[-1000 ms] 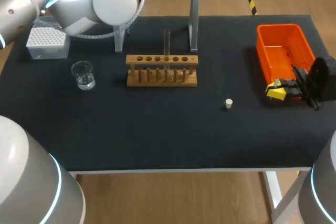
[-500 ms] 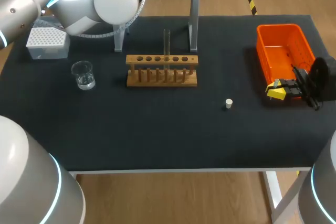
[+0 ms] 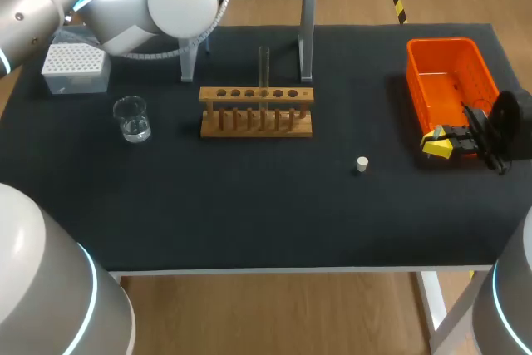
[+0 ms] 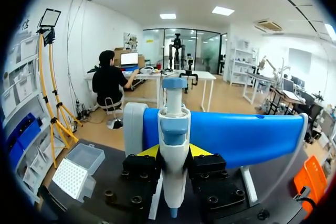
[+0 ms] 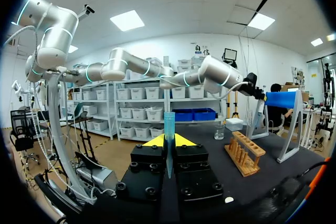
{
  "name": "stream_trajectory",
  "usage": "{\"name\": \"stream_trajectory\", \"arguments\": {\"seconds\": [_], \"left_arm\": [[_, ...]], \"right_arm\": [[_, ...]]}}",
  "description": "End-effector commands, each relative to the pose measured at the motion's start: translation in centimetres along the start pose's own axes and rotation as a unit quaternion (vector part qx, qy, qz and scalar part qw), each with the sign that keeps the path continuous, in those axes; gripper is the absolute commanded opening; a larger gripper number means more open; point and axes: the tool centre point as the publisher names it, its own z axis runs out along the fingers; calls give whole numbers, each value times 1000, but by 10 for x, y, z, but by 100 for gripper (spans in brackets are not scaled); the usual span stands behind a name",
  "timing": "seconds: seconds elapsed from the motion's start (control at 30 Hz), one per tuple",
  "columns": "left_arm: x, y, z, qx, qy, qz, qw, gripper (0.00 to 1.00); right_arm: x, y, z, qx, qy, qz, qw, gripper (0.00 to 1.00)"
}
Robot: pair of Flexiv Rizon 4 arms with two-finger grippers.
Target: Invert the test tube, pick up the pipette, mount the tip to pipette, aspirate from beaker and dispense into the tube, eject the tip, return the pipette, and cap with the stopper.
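Two items held: pipette [image 4: 174, 124], upright, clamped between fingers of left end effector [image 4: 174, 151]; pipette tip [image 5: 168, 121] pinched in narrow right end effector [image 5: 168, 141].

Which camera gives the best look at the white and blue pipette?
The left wrist view: the pipette stands upright between the yellow tips of the left claw, in front of the blue stand. In the head view the left arm hides it. In the right wrist view it is too far off to make out.
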Motion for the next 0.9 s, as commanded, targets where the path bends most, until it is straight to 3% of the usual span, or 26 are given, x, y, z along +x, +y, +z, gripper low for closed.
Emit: {"name": "stream_trajectory", "arguments": {"seconds": [0.03, 0.63, 0.73, 0.9], "left_arm": [[-1, -7, -4, 2, -2, 0, 1000, 0], [-1, -58, -28, 32, 2, 35, 999, 0], [0, -65, -37, 30, 25, 45, 998, 0], [2, -82, -59, 25, 109, 94, 989, 0]], "right_arm": [[0, 0, 0, 0, 0, 0, 1000, 0], [0, 0, 0, 0, 0, 0, 1000, 0], [0, 0, 0, 0, 0, 0, 1000, 0], [0, 0, 0, 0, 0, 0, 1000, 0]]}}
